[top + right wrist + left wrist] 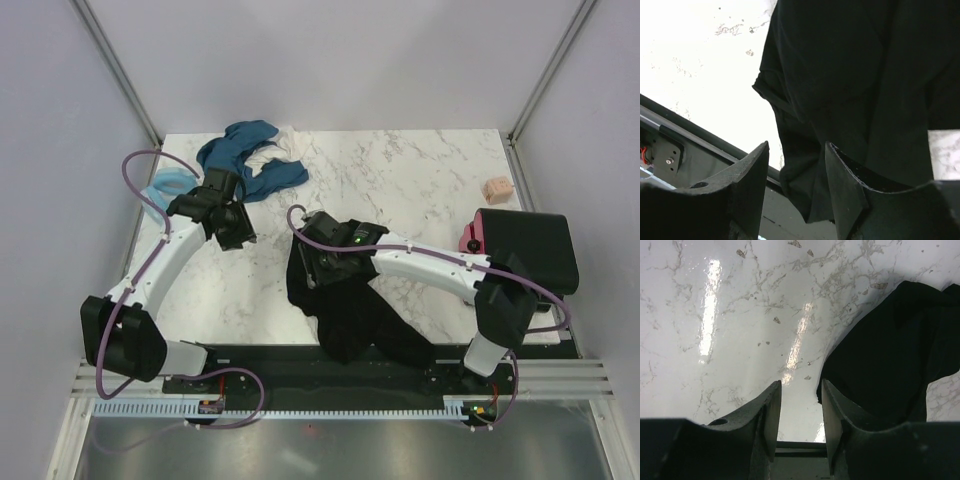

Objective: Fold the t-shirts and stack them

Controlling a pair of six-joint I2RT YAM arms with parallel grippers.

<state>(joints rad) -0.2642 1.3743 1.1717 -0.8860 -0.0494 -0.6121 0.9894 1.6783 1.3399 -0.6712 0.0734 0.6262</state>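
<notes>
The black shirt is lying bunched at the near middle of the table, its lower part spilling over the front edge. The right gripper is hanging just above it, jaws standing apart with nothing caught between them. The left gripper is hovering over bare marble just beside the shirt's left edge, jaws likewise parted and empty. A teal shirt is sitting crumpled at the far left corner, with a light blue shirt next to it. By the right edge a folded black stack is resting, a pink shirt peeking out at its left side, and a small block is sitting just beyond.
</notes>
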